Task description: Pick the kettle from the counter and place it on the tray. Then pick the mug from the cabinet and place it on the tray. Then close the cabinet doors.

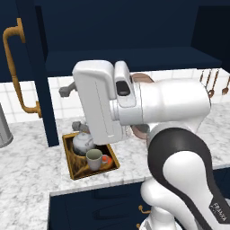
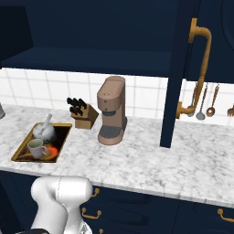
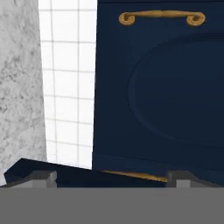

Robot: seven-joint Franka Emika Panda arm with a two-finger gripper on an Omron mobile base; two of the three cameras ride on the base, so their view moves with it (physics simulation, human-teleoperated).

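Observation:
The silver kettle (image 1: 82, 142) (image 2: 45, 130) and the beige mug (image 1: 94, 158) (image 2: 36, 147) both sit in the dark tray (image 1: 71, 162) (image 2: 23, 151) on the marbled counter (image 1: 31, 166) (image 2: 146, 160). The cabinet (image 1: 130, 58) stands open, its left door (image 1: 42, 76) and right door (image 2: 176, 77) swung out, brass handles (image 1: 15, 67) (image 2: 201, 68) showing. My gripper (image 1: 72, 108) (image 3: 111, 177) is open and empty, raised above the tray and pointing left toward the left door. The hand view faces a navy arched-panel door (image 3: 166, 96).
A brown coffee machine (image 2: 112, 116) and a knife block (image 2: 83, 115) stand against the tiled wall right of the tray. Utensils (image 2: 205, 100) hang further right. A metal canister (image 1: 2, 128) sits at the far left. Navy drawers (image 2: 137, 210) run below the counter.

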